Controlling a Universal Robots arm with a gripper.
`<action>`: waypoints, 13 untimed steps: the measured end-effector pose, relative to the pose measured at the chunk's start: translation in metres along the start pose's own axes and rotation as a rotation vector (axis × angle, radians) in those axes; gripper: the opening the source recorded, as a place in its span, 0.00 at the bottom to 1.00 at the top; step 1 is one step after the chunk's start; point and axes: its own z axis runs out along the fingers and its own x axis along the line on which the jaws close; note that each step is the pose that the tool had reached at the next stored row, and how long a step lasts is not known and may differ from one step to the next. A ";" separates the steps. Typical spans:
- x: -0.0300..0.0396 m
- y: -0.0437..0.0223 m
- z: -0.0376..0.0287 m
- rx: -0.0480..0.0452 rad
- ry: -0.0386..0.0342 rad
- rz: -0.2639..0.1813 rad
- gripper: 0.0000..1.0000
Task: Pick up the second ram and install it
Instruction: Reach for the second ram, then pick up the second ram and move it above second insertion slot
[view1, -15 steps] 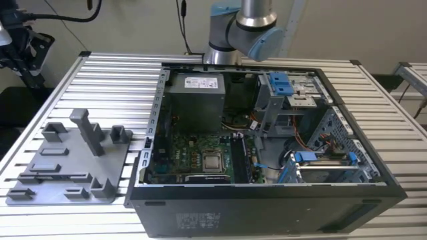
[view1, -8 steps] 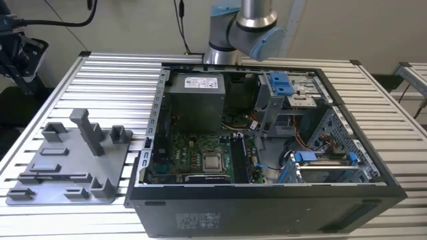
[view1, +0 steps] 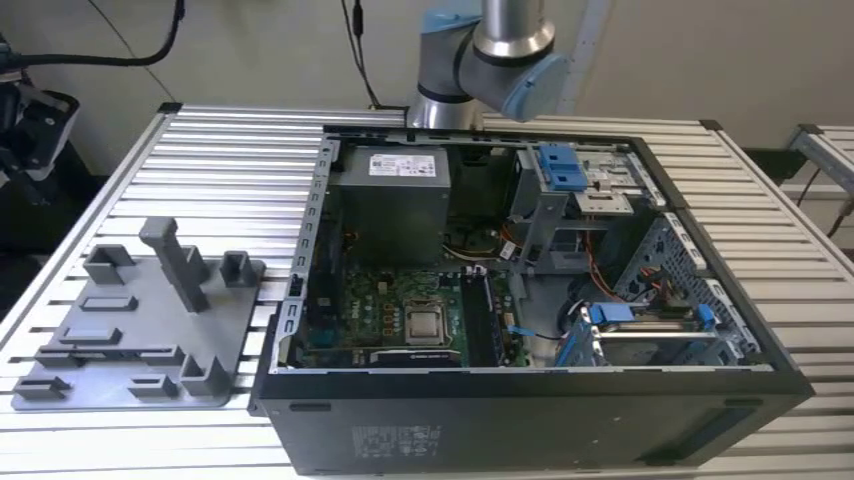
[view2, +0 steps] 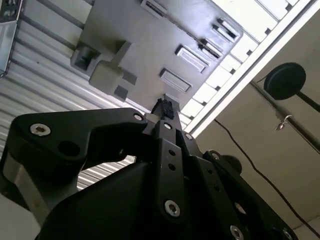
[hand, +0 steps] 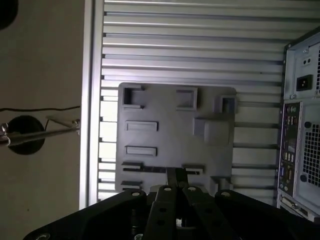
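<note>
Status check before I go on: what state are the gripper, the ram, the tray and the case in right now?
gripper: up above the grey tray, over its long slot.
second ram: likely the dark strip seated in that slot, not lifted.
grey tray: flat on the table, beside the case.
computer case: lying on the table, side panel off, inside exposed.

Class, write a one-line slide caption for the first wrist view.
Gripper aimed at the grey pegged tray on the slatted metal table, with the computer case beside the tray.
</note>
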 end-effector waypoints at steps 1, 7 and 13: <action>0.0004 -0.0027 -0.0002 0.0000 0.0000 0.000 0.11; 0.0023 -0.0161 -0.0009 0.0000 0.0000 0.000 0.11; 0.0024 -0.0167 -0.0008 -0.0012 0.0000 0.000 0.11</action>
